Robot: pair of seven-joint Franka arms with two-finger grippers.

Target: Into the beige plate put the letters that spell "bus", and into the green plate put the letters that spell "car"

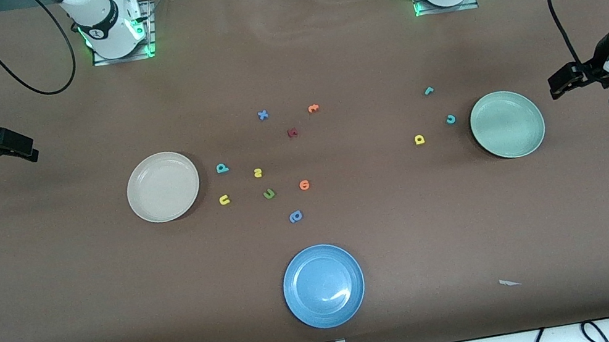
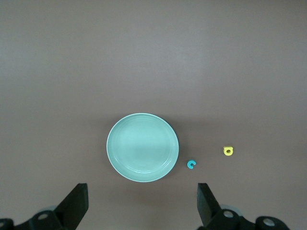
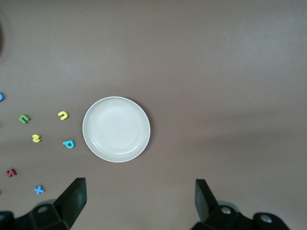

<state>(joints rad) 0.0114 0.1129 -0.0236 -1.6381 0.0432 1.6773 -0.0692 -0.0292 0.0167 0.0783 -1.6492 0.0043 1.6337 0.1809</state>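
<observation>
Nearest to the front camera on the brown counter (image 1: 82, 298) lies the blue plate (image 1: 323, 286), which takes no part in the task. Farther from the camera than this plate, toward the right arm's end, stands the empty beige plate (image 1: 163, 186); just beside it lie the yellow u (image 1: 224, 199), the yellow s (image 1: 258, 172) and the teal b (image 1: 222, 168), so the way for "bus" is short. Toward the left arm's end, the green plate (image 1: 507, 124) is also empty, with the yellow a (image 1: 419, 140), the teal c (image 1: 450, 119) and the teal r (image 1: 428, 90) near it. The right hand (image 1: 25, 151) hangs over the counter's end outside the beige plate, fingers wide and empty; the left hand (image 1: 558, 87) likewise outside the green plate, each ready for its own group, I judge.
</observation>
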